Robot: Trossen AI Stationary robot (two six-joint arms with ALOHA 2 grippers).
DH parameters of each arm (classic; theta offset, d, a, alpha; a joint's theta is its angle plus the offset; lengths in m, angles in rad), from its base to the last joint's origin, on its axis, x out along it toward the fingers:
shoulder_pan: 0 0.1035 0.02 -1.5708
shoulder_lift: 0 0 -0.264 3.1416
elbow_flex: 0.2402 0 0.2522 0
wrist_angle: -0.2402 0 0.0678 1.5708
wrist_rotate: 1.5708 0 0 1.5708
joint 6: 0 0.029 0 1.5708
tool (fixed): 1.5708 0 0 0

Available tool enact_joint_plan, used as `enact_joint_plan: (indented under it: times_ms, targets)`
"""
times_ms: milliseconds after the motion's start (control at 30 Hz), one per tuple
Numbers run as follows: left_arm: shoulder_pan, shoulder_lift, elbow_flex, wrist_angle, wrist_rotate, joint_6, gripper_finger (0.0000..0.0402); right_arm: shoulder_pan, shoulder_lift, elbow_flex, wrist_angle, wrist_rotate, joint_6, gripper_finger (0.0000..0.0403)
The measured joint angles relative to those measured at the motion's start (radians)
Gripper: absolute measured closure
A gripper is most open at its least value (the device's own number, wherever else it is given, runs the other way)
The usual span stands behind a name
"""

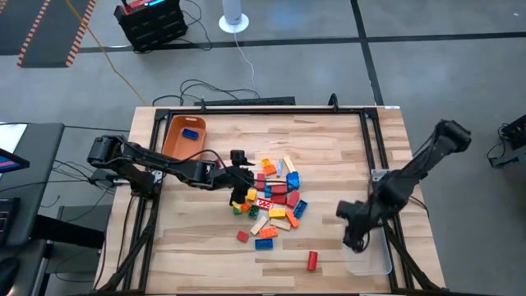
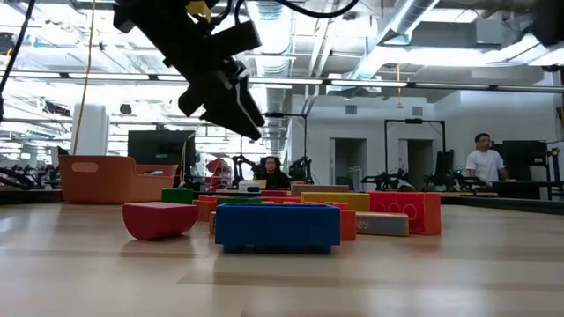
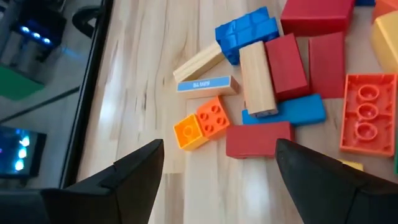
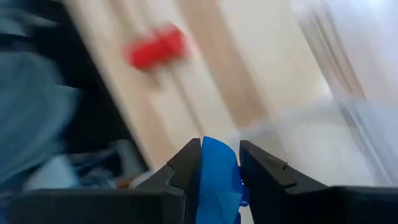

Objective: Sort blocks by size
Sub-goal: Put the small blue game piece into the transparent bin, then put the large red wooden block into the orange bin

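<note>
A pile of blocks [image 1: 273,197] in red, blue, orange, yellow and tan lies mid-table. One red block [image 1: 312,261] lies apart near the front edge. My left gripper [image 1: 244,174] hovers open at the pile's far-left side, above a small orange brick [image 3: 199,124] and touching nothing; its fingers [image 3: 134,171] stand wide. My right gripper [image 1: 355,240] is at the right, by the left edge of the clear tray [image 1: 382,267], shut on a blue block [image 4: 217,177]. My right gripper pinches the blue block between its two fingers, which press its opposite sides [image 4: 205,163]. The fingers slant steeply down from above. The block is lifted clear of the table, beside the clear tray's edge [image 4: 348,112].
An orange bin [image 1: 173,141] with a blue block [image 1: 191,133] inside stands at the far left of the table. A dark metal frame [image 1: 374,140] runs along the table's edges. Bare wood lies between the pile and the tray.
</note>
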Motion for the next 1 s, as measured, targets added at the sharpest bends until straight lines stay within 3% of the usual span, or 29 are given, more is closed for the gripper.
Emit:
enact_joint_plan:
  times_ms: [167, 400, 533, 633, 800, 1000]
  targets:
    - [-0.034, 0.000, 0.000, -0.033, -0.007, -0.038, 0.0100, 0.115, 0.134, 0.000, -0.001, 0.004, 0.141, 0.0267]
    - [-0.100, -0.049, 0.000, -0.117, -0.052, -0.126, 0.0100, 0.164, 0.225, 0.015, -0.029, 0.006, 0.251, 0.0190]
    - [-0.140, -0.099, 0.000, -0.171, -0.056, -0.170, 0.0100, 0.155, 0.227, 0.125, -0.172, 0.008, 0.247, 0.0177]
    - [-0.165, -0.138, 0.000, -0.220, -0.074, -0.219, 0.0100, 0.142, 0.227, 0.234, -0.269, 0.091, 0.204, 0.0180]
    - [-0.181, -0.164, 0.000, -0.256, -0.081, -0.292, 0.0100, 0.067, 0.297, 0.391, -0.277, 0.242, -0.082, 0.0183]
    - [-0.184, -0.164, 0.000, -0.299, -0.080, -0.310, 0.0100, -0.015, 0.530, 0.566, -0.198, 0.222, -0.820, 0.0183]
